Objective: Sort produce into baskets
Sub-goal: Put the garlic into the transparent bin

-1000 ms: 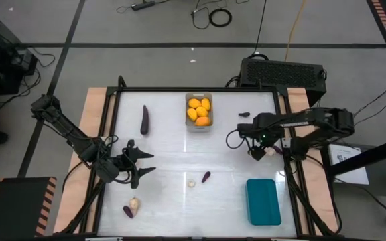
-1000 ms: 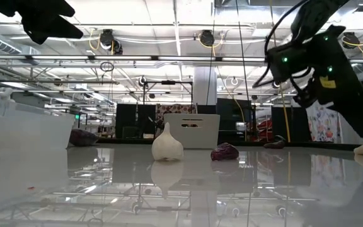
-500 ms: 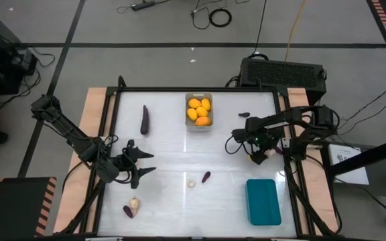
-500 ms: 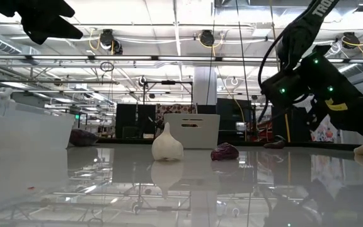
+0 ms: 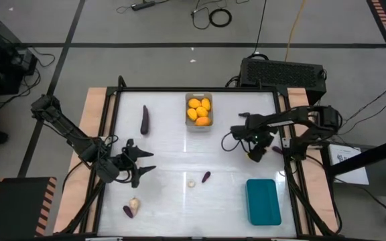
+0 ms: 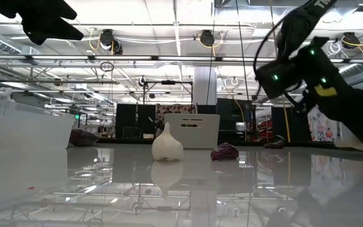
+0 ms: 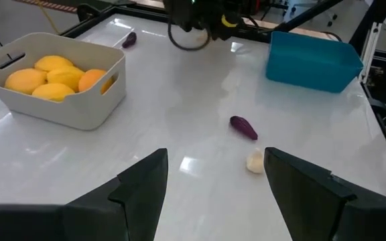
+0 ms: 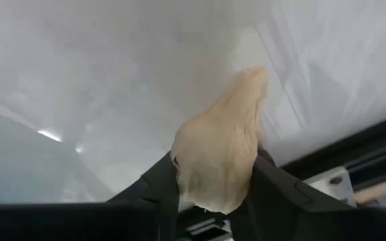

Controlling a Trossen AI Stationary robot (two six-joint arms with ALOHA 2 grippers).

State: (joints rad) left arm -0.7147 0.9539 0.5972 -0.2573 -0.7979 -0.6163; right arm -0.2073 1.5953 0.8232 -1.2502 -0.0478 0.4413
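Right jaws (image 8: 213, 177): pinching a pale garlic bulb (image 8: 220, 150); in the right wrist view my two dark fingers (image 8: 154, 182) press its flanks and its pointed tip sticks out past them.
Right jaws, place: right of centre in the high view (image 5: 254, 155), above the tabletop (image 5: 179, 150) near its right rail; the bulb cannot be made out from above.
Left jaws (image 5: 141, 166): spread and holding nothing, waiting in the lower left of the high view.
Grey basket (image 5: 199, 111): top centre of the high view, holding yellow-orange fruits (image 5: 198, 110).
Teal basket (image 5: 263, 201): lower right of the high view, directly below my right jaws in the picture, near them.
Clear basket: I cannot find it in the high view.
Loose produce: a long purple eggplant (image 5: 144, 119) at upper left; a small purple piece (image 5: 206, 177) and a small bulb (image 5: 191, 182) at lower centre; another bulb (image 5: 134, 202) touching a purple piece (image 5: 128, 211) at lower left; a dark piece (image 5: 244, 114) at upper right.
Deciding relation: the held bulb's long axis runs outward from my right jaws, tip forward; my right arm is much nearer the teal basket than my left, whose jaws lie closer to the lower-left pair.
Judgement: the bulb looks secure; the carry to a basket is not yet made.
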